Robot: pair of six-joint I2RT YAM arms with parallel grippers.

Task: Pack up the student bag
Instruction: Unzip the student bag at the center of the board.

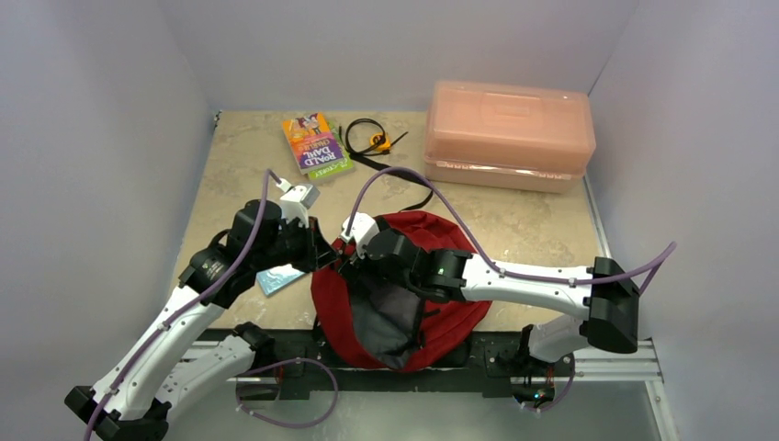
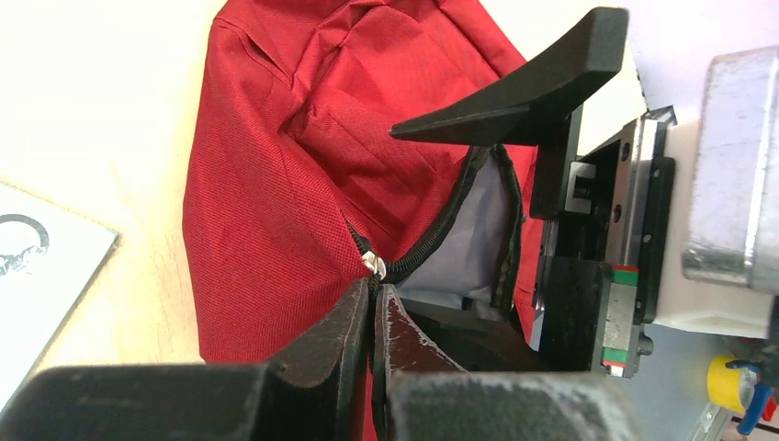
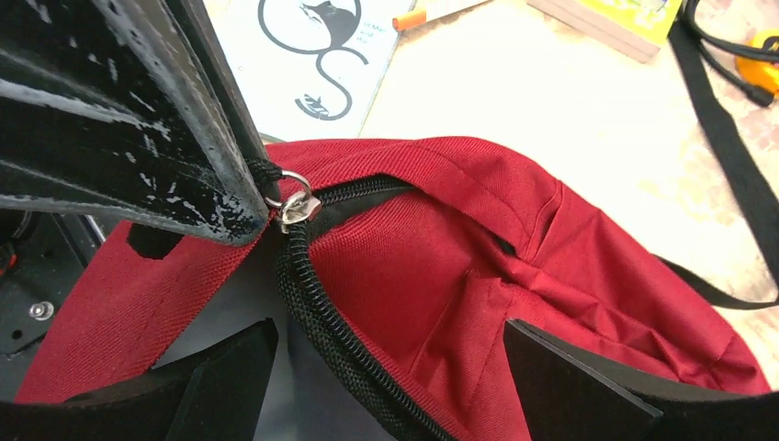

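Observation:
The student bag (image 1: 432, 317) is dark red and lies at the table's near edge, its black zipper (image 3: 321, 312) partly undone over grey lining (image 2: 464, 248). My left gripper (image 2: 377, 299) is shut on the cord of the zipper pull (image 3: 294, 204) at the bag's left side (image 1: 329, 260). Just to its right, my right gripper (image 3: 390, 367) stands open astride the zipper edge (image 1: 356, 268). One of its fingers (image 3: 211, 377) hangs over the lining and the other finger (image 3: 588, 386) over the red outer fabric. It holds nothing.
A pink translucent box (image 1: 508, 133) stands at the back right. A colourful paperback (image 1: 315, 144) and a black strap with an orange piece (image 1: 372, 140) lie at the back. A white booklet (image 3: 312, 55) lies left of the bag, half under my left arm.

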